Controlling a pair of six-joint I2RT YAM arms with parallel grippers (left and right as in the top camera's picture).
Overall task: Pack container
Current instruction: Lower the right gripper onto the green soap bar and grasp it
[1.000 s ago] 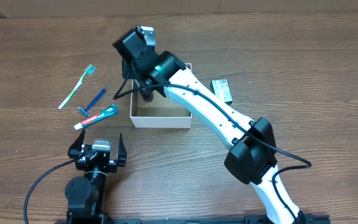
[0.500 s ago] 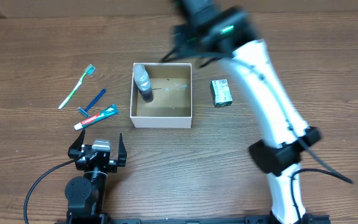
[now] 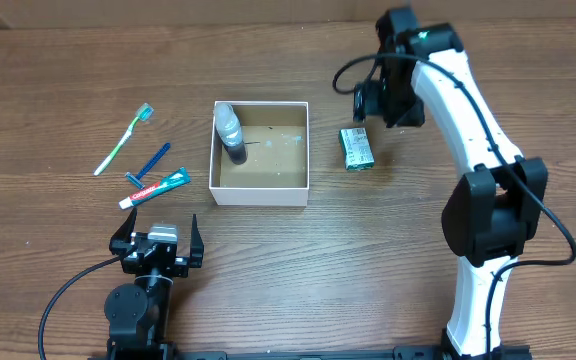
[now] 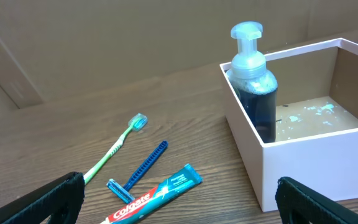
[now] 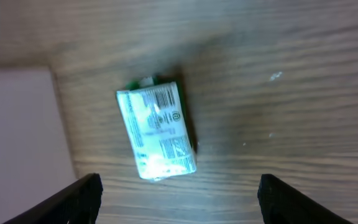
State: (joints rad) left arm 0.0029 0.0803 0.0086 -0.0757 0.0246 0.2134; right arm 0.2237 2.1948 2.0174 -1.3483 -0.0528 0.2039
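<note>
Overhead, a brown wooden counter point(image 3: 48, 60) is seen carrying everything. The square, shallow white-walled cardboard container point(image 3: 258, 195) sits at centre frame. One thing is packed in it: a dark pump bottle with a clear cap point(image 3: 231, 135), standing upright in the box's upper-left corner against the left wall. The rest of the brown floor is bare.

Left of the box, outside it, a red, white and teal toothpaste tube point(image 3: 155, 187), a green toothbrush point(image 3: 123, 140) and a blue razor point(image 3: 148, 163) are laid close together. A small green packet point(image 3: 357, 147) lies just right of the box, apart from its wall. The task is judged to be at an early stage, with one item in and four left on the counter.

The white right arm point(image 3: 468, 110) is stretched from the lower right up the frame, with its wrist at the upper right, just above the packet. In the right wrist view the packet is centred, and the right jaws are spread wide at the lower corners, holding nothing. The packet is judged the likely next pick.

The black left arm point(image 3: 143, 300) is folded at the lower left. The left jaws are parted wide and empty, and are pointed up the frame toward the toiletries and the box.
</note>
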